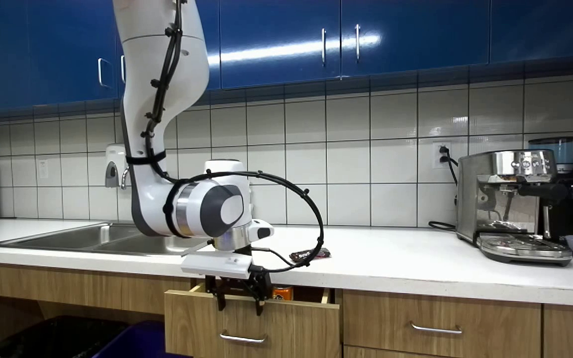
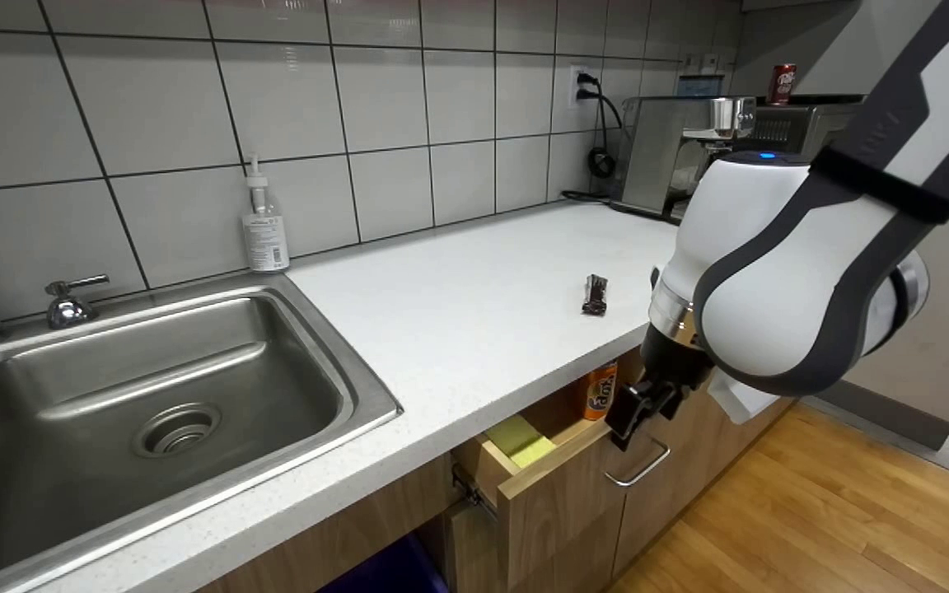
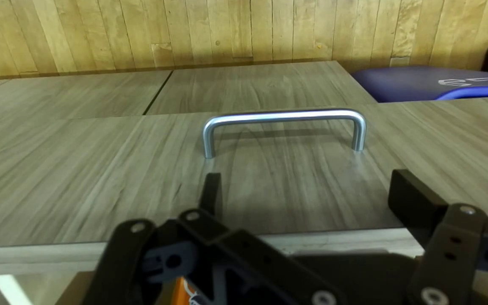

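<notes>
- Poised at front edge of drawer (image 2: pixel 561 502) with empty gripper (image 1: pixel 239 307) spread wide, apparently angled toward its handle (image 3: pixel 284 115).
- Open enough to expose an upright orange can (image 2: pixel 601 391).

Matt wood grain covers the drawer front (image 3: pixel 100 182), fitted with a smooth, polished metal handle (image 3: pixel 284 115), while the claw (image 3: pixel 307 197) shows dull black parts studded with shiny metal pins (image 3: pixel 467 209). An orange Fanta can (image 2: pixel 600 393) is printed metal, a snack bar (image 2: pixel 595 295) wrapped in crinkled, shiny film. The sink (image 2: pixel 367 391) is satiny steel, the table (image 2: pixel 458 313) smooth and stone-like, the blue cabinets (image 1: pixel 276 30) high-gloss, the wall tiles (image 1: pixel 348 206) glazed.
</notes>
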Motion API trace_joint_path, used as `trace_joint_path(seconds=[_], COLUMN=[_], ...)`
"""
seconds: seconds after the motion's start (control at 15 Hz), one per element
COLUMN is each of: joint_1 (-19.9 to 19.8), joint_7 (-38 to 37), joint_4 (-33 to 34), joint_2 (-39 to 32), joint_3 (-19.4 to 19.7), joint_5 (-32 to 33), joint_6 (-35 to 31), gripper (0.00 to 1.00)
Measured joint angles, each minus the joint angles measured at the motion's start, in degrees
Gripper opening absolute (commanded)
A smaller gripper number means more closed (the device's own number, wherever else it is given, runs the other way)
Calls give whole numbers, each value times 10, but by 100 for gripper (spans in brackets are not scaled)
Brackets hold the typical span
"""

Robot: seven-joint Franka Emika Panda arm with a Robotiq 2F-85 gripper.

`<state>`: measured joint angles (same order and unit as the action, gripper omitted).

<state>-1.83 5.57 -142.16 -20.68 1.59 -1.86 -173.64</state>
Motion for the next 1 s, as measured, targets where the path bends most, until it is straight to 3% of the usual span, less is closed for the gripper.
trace_joint_path(seconds=[1.0], joint_1=[-21], joint_7=[0], joint_4=[27], joint_2=[-15], joint_3=[-13], joint_5=[-1], joint_6=[1], gripper=[100])
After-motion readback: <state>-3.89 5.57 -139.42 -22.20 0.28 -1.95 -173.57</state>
